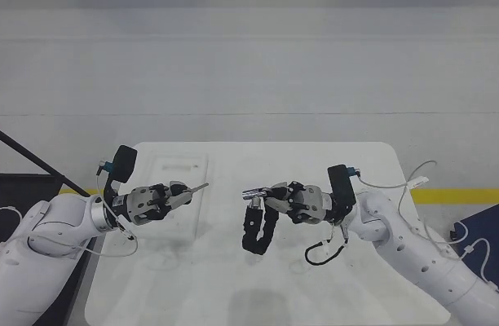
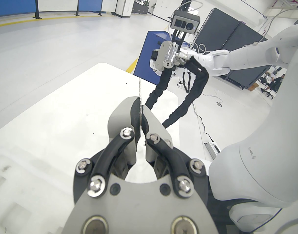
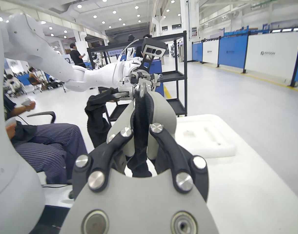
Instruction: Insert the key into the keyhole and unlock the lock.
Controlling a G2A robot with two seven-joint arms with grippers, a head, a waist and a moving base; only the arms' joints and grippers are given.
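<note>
The left gripper (image 2: 140, 109) pinches the key (image 2: 139, 90); the right gripper (image 3: 141, 98) clamps, seemingly, the lock (image 2: 169, 59). They hang well apart: insertion and turning remain.

— How are the two arms posed?
— Both are bent at the elbow with the forearms angled inward. The grippers point at each other and are apart.
— And the fingers?
— The left gripper (image 2: 140, 105) is pinched on the key (image 2: 139, 90). The right gripper (image 3: 141, 98) is clamped around the lock (image 3: 138, 89).

key (image 2: 140, 90) head hidden, lock (image 2: 171, 55) apparently part-covered
</note>
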